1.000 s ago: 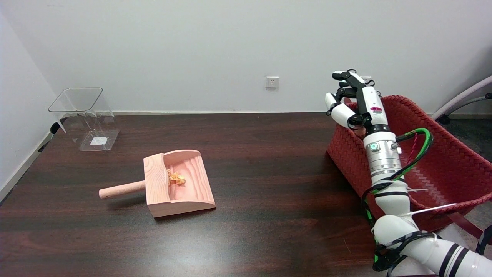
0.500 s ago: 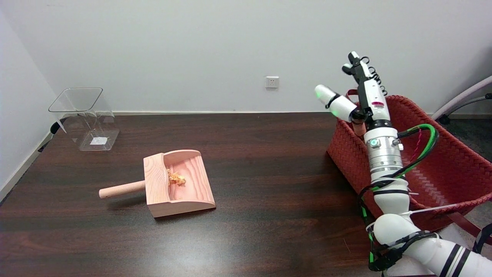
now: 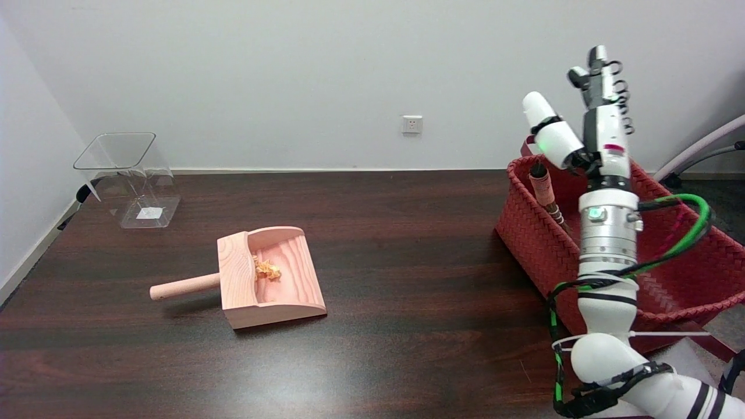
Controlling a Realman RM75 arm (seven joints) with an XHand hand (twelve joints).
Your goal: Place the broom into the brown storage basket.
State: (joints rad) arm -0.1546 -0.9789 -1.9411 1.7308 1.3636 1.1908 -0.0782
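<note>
Room: plain pale wall (image 3: 291, 70) with one socket (image 3: 412, 124); a strip of floor showed at far right.

Tabletop (image 3: 396, 279): dark wood grain, glossy, with a soft glare patch near the front edge.

Storage basket (image 3: 687, 267): woven, red, at the tabletop's right end. The broom (image 3: 546, 192) lay inside it, handle leaning up against the basket's left rim, brush end hidden below.

Right hand (image 3: 588, 128): raised above the basket's rim, fingers spread and empty, touching nothing.

Judgement: the placing looked done, step in hand being the withdrawal. Next move called only for drawing the arm clear without catching the rim or the leaning handle.

Elsewhere: wooden dustpan (image 3: 265, 279) holding a few shavings at centre-left; clear plastic bin (image 3: 131, 177) at far left.
</note>
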